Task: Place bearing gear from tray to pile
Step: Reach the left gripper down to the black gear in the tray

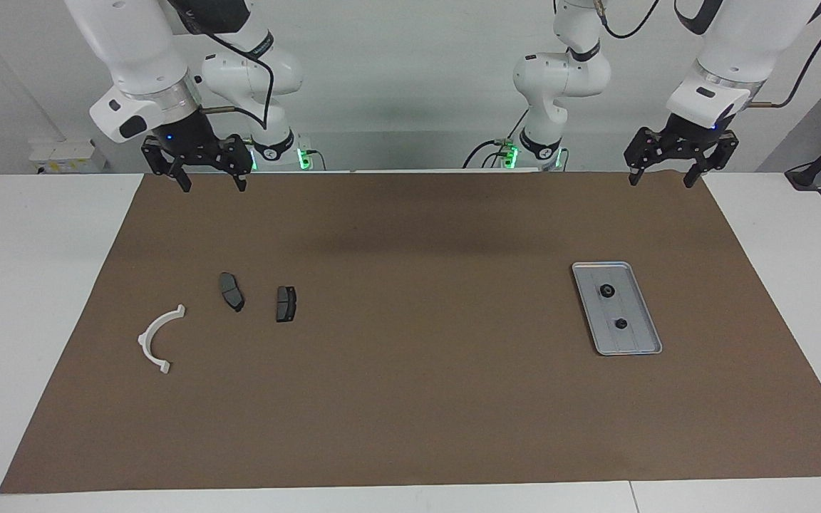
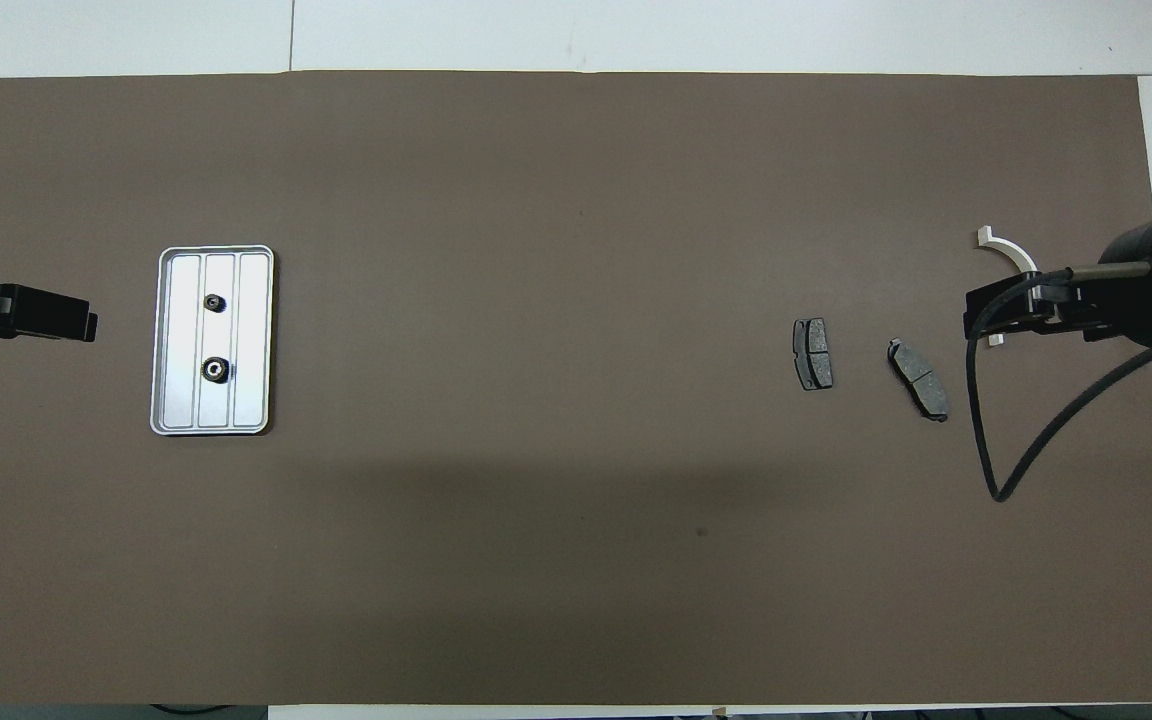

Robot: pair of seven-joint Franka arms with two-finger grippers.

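Observation:
The grey ridged tray [image 1: 640, 343] [image 2: 252, 300] lies on the brown mat toward the left arm's end. Two small dark bearing gears rest in it: one [image 1: 606, 291] [image 2: 215, 370] nearer to the robots, a smaller one [image 1: 622, 324] [image 2: 213, 300] farther. The pile lies toward the right arm's end: a white curved bracket [image 1: 159, 338] [image 2: 1008, 250] and two dark brake pads [image 1: 231, 291] [image 2: 918, 377], [image 1: 286, 303] [image 2: 813, 353]. My left gripper [image 1: 661, 179] [image 2: 86, 325] hangs open and empty, raised over the mat's edge. My right gripper [image 1: 211, 184] [image 2: 974, 322] is also raised, open and empty, over the mat's edge.
The brown mat [image 1: 410, 399] covers most of the white table [image 1: 26, 285]. A wide stretch of bare mat separates the tray from the pile. A black cable [image 2: 981, 440] loops down from the right arm.

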